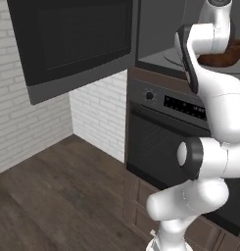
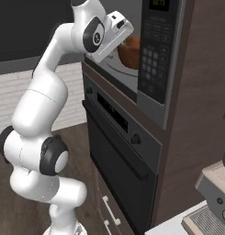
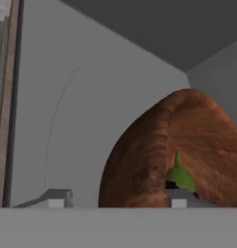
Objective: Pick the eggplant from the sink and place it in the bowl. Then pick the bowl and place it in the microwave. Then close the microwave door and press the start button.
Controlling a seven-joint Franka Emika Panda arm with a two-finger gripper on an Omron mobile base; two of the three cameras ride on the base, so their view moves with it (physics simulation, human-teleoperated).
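Note:
The reddish-brown wooden bowl [image 3: 154,160] stands inside the open microwave [image 2: 127,69] on its grey floor, also seen as bowl [image 1: 222,56] and bowl [image 2: 130,50]. My gripper [image 3: 117,201] reaches into the cavity and is open. Its fingertips [image 3: 54,198] stand wide apart on either side of the bowl's near rim, the left one clear of the wall. Inside the bowl a small green tip over a dark patch, the eggplant [image 3: 178,175], peeks above the right fingertip. The microwave door [image 1: 77,39] hangs swung open to the left. The keypad [image 2: 153,41] is on the right. The sink is out of view.
Below the microwave sits a black oven [image 1: 160,142] with a knob [image 1: 150,95] and a long handle [image 2: 116,137]. Wooden drawers lie under it. A coffee machine [image 2: 210,193] stands on the counter at the right. White brick wall and wood floor lie to the left.

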